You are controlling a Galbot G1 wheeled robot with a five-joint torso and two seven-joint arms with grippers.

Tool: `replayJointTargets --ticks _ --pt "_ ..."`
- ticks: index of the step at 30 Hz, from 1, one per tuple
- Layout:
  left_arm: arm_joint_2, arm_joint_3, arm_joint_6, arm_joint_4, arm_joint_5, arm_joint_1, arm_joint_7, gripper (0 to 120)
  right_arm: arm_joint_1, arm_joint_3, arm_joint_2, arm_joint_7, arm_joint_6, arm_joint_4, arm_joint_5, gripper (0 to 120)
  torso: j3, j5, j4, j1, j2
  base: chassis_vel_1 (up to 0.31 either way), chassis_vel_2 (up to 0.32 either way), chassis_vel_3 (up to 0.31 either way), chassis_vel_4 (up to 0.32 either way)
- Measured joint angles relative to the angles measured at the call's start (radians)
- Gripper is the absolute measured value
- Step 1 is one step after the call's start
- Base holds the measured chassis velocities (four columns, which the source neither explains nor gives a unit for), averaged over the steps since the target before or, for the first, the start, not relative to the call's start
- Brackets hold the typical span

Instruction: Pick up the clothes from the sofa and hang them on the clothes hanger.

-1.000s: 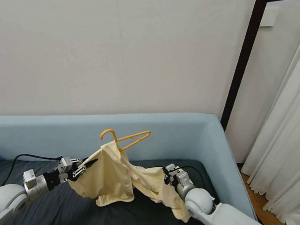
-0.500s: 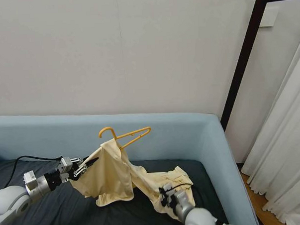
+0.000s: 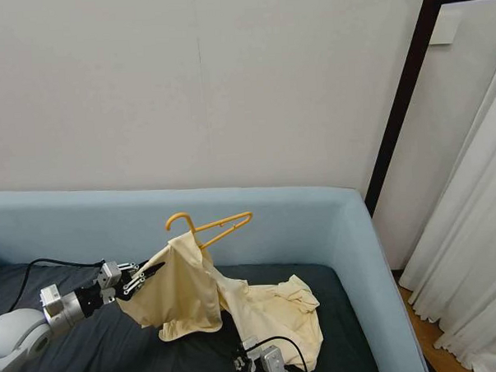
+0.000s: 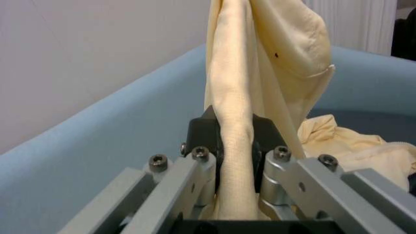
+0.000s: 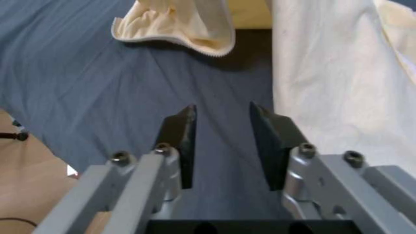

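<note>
The left end effector (image 3: 142, 275) pinched a fold of the cream shirt (image 3: 191, 291), apparently to keep it raised off the sofa (image 3: 349, 231) with the orange hanger (image 3: 213, 227) lodged at its top. The right end effector (image 5: 224, 131) hovered spread and empty over the dark seat cushion (image 5: 97, 73), beside the trailing cloth.

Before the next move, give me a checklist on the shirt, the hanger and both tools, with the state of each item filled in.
1. Left tool has a grip on the shirt: ok, it is shut on a fold of the cloth.
2. Right tool is free to grasp: ok, it is open and empty above the sofa seat.
3. Shirt covers both ends of the hanger: not ok, the end toward the robot's right is bare.
4. Shirt is off the sofa: not ok, part of it lies bunched on the seat.
5. What holds the hanger up: cannot tell.
</note>
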Motion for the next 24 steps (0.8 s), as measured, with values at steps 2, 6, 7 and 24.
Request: replayJointTargets --ticks 2,6,7,24 --pt "0.001 0.0 0.0 0.001 0.003 0.0 0.001 7 0.009 0.016 -0.017 -0.016 0.006 0.009 0.016 45 0.0 0.0 0.0 0.0 0.0 0.0 0.0 0.0 0.0" --pt "0.004 0.003 -0.001 0.004 0.006 -0.001 0.002 7 0.045 0.08 -0.03 -0.061 0.054 -0.011 0.04 58 0.0 0.0 -0.0002 0.0 0.0 0.0 0.0 0.0 0.0" --pt "0.006 0.005 -0.001 0.005 0.007 -0.001 0.002 7 0.069 0.112 -0.028 -0.09 0.077 -0.038 0.05 63 0.0 0.0002 -0.0001 0.0 0.0 0.0 0.0 0.0 0.0" --pt "0.028 0.016 0.002 -0.007 0.008 -0.014 0.0 7 0.291 0.36 0.116 -0.943 0.277 -0.714 -0.024 100 0.0 0.0002 0.0 0.0 0.0 0.0 0.0 0.0 0.0"
